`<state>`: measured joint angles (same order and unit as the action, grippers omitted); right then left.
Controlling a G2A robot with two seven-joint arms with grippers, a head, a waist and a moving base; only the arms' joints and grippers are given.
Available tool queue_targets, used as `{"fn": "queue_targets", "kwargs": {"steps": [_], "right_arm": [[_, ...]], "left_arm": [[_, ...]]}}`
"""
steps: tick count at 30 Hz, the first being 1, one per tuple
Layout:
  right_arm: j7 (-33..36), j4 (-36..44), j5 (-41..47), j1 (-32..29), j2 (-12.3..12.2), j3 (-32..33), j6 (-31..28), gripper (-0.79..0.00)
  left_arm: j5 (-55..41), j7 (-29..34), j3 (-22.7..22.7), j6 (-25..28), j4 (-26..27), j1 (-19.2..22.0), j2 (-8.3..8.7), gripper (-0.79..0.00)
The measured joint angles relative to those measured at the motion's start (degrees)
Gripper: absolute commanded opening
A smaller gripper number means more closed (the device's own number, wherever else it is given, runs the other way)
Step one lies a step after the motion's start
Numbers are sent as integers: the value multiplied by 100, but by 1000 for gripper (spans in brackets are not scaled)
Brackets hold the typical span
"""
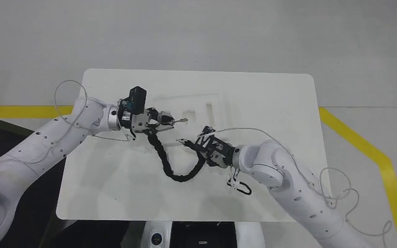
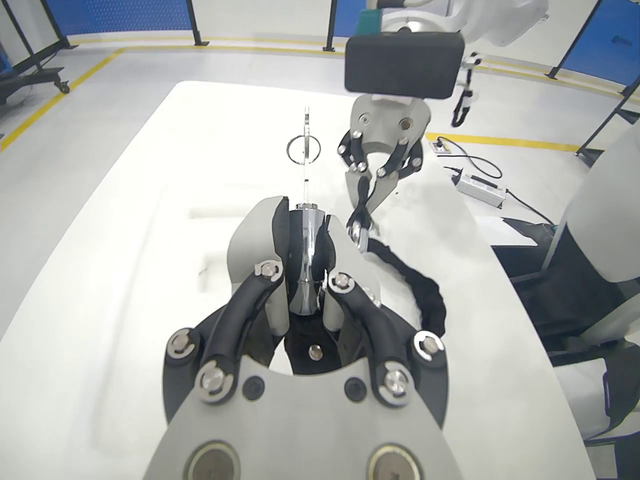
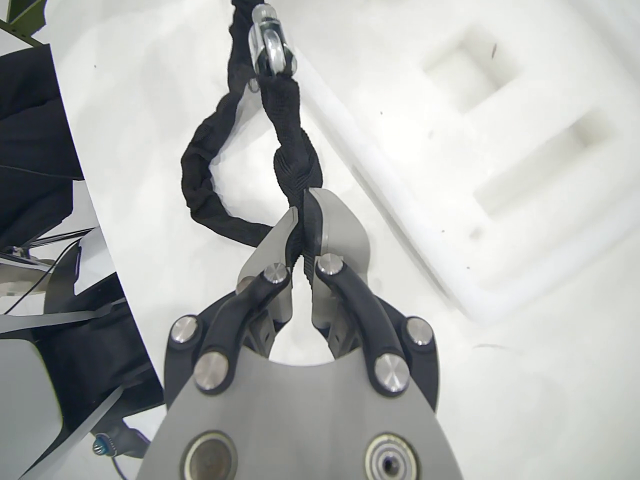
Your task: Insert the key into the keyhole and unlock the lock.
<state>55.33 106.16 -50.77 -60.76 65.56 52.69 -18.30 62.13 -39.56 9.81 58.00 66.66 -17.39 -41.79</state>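
Your left end effector (image 2: 306,217) clamps the lock (image 2: 306,272); the key (image 2: 306,124) looks seated in its keyhole, shaft pointing straight ahead. Your right end effector (image 3: 304,222), pinching the chain (image 3: 295,152), is farther from the key.

Light: bright, even, from overhead — the table (image 2: 90,277) is washed nearly to white in the left wrist view.
Glare: the foam tray (image 2: 170,252) loses its edges in the wash; highlights gleam on the lock (image 2: 306,262).
Shadows: soft and faint — a pale one beside the chain (image 3: 197,177).
Edges: straight lines bow in both wrist views.
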Motion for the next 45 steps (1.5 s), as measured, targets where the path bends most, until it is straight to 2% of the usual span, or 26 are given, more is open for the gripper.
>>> {"fn": "queue_targets", "kwargs": {"steps": [1,4,6,8,9,10,11,12,16,19,27,32,37,42,45], "right_arm": [[55,-6,52,-18,-2,20,63,-785],[250,-8,193,-55,-9,80,270,-680],[325,3,271,-75,-11,119,390,-563],[366,11,320,-93,-15,152,467,-406],[379,21,339,-101,-18,168,485,-357],[383,46,353,-110,-23,193,489,-117],[368,76,364,-118,-27,217,484,-117],[331,122,380,-136,-33,255,468,0],[43,338,417,-218,-66,445,300,0],[-257,466,374,-304,-104,663,127,0],[-1098,504,35,-340,-201,1314,-412,0],[-1793,190,-256,-139,-245,1808,-628,0],[-2094,-188,-469,143,-275,2143,-683,0],[-2115,-580,-609,555,-293,2292,-772,0],[-2088,-696,-809,791,-303,2340,-763,0]], "left_arm": [[-40,129,14,0,-70,13,-19,-785],[-144,653,101,-78,-218,29,-92,-785],[-230,1047,158,-198,-221,9,-146,-785],[-277,1411,204,-326,-198,1,-189,-785],[-305,1587,227,-382,-175,-3,-210,-625],[-342,1815,257,-444,-148,-9,-235,-422],[-373,1979,281,-486,-129,-14,-252,-234],[-431,2158,317,-525,-105,-29,-272,0],[-631,2425,435,-430,-100,-97,-325,0],[-655,2375,559,-340,-118,-117,-362,0],[-153,1625,990,-258,-451,15,-458,0],[185,767,1279,-254,-876,182,-563,0],[839,-127,1334,-391,-1582,312,-748,0],[1289,-709,1266,-213,-2198,584,-1022,0],[1578,-945,1227,-276,-2505,751,-1172,0]]}}
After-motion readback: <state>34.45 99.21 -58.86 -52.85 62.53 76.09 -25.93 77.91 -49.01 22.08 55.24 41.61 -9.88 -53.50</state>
